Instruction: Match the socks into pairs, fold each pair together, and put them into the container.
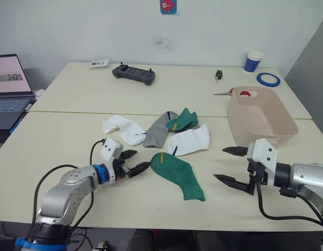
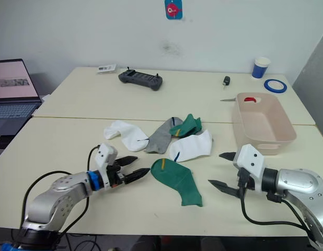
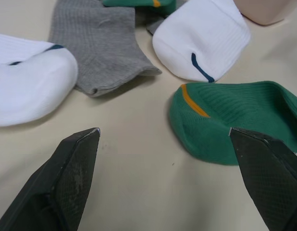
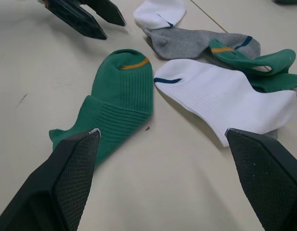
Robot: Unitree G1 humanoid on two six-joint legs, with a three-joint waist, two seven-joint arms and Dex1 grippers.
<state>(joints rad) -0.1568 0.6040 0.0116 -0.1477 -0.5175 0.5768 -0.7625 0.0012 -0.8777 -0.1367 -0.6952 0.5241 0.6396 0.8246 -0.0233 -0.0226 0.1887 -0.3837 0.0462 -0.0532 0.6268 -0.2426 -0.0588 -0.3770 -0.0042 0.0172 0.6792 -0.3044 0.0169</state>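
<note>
Socks lie limp and light; with both grippers' fingers spread, you have yet to pinch the near green sock [image 1: 174, 172].

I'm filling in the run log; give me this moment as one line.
phase: pre-grasp | left gripper: open, beside green sock | right gripper: open, empty | socks: loose on table | container: no socks visible

No text, label or number can be read anywhere; the wall sticker [image 1: 168, 6] bears a picture only
</note>
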